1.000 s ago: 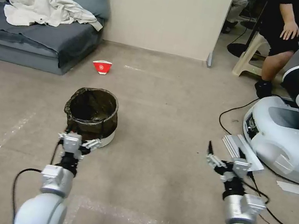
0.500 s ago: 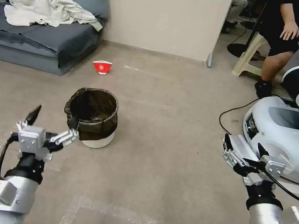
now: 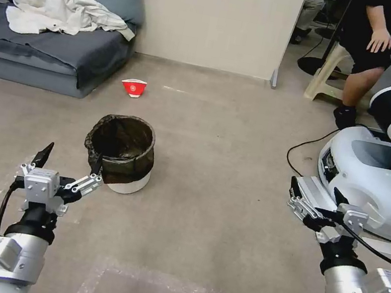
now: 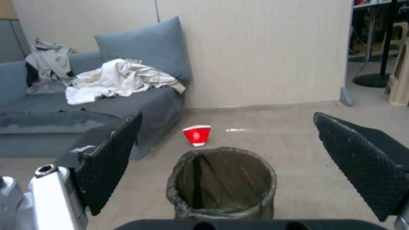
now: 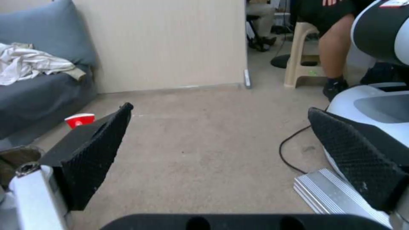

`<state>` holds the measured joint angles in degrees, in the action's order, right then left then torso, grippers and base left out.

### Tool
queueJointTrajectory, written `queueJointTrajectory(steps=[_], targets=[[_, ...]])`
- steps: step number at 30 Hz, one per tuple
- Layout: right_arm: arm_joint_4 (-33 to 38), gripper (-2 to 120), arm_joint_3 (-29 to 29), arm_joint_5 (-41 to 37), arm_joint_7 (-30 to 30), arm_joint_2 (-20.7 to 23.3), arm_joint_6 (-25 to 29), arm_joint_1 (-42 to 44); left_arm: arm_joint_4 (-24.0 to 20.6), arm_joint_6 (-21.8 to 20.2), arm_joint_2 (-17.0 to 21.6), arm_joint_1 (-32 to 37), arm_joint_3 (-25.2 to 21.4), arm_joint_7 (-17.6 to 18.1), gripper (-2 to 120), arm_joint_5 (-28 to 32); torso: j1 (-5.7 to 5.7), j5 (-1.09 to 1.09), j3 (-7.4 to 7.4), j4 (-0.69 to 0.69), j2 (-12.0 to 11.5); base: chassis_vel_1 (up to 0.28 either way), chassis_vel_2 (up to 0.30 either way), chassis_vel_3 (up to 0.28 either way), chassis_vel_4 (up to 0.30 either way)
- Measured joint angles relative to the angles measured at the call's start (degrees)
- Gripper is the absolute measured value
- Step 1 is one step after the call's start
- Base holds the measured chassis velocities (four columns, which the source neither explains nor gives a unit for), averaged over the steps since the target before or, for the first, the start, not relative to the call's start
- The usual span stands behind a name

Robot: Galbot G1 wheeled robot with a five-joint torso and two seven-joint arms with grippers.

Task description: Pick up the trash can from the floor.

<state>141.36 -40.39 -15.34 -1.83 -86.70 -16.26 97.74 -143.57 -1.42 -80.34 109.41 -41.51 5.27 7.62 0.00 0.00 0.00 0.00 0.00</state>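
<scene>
Since half a second ago little has shifted: the left hand (image 3: 69, 163) has sunk slightly and edged toward the trash can (image 3: 120, 151), while a second ago both arms were closer together, the left one right in front of the bin. That hand now hangs just left of the can and short of it, fingers spread wide, both black tips high above the bag-covered rim without touching. From the left wrist, the can (image 4: 221, 182) sits between the two open pads. The right hand (image 3: 316, 200) waits well off to the right, equally wide, near a white robot base (image 3: 375, 186)

By my judgement the arms have drawn back from the can, with no grasp yet; next I turn left, with both hands held still and open

The bin is a small round white tub on the beige carpet-like floor (image 3: 225, 147), lined with a thin, crinkled, glossy dark bag that will likely slip or bunch. A red-and-white paper bowl (image 3: 133, 87) lies beyond
</scene>
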Motion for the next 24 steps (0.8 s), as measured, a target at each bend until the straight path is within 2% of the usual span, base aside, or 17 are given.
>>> queueJointTrajectory(steps=[24], targets=[[0.11,100,0.01,0.22,-0.44,-0.43,0.08,-0.11,0.27,0.92,-0.04,-0.46,0.07,-0.55,100,0.63,0.00,0.00,0.00,0.00,0.00,0.051,0.046,0.045,0.049]])
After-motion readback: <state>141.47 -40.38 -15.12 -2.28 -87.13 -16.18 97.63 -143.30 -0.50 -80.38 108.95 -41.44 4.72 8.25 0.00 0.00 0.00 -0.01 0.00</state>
